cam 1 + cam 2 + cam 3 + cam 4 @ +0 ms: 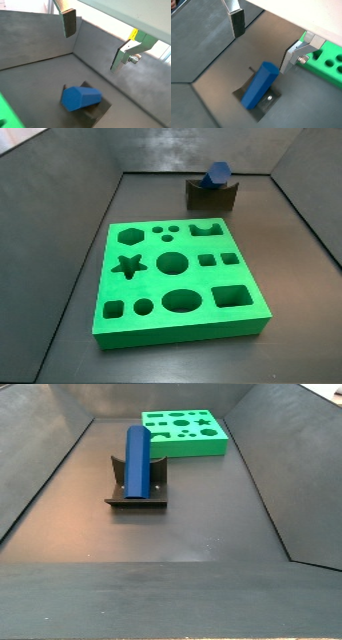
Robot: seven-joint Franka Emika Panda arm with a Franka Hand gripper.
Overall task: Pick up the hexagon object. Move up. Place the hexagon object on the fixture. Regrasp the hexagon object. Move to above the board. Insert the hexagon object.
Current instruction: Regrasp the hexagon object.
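Observation:
The blue hexagon object [80, 97] [260, 85] lies tilted in the notch of the dark fixture [95, 113] [268, 103]. Both side views show it leaning on the fixture [211, 196] [134, 497], one end raised [217, 173] [138, 459]. My gripper [92, 50] [262, 52] hangs above it, open, with nothing between the fingers [69, 24] [236, 22]. It is apart from the piece and does not show in either side view. The green board [174, 268] [187, 432] lies flat on the floor, its holes empty; its edge [326, 60] [7, 117] shows in both wrist views.
Sloping grey walls [74, 188] [267, 454] enclose the dark floor [174, 534] on all sides. The fixture stands near one end wall, the board a short way from it.

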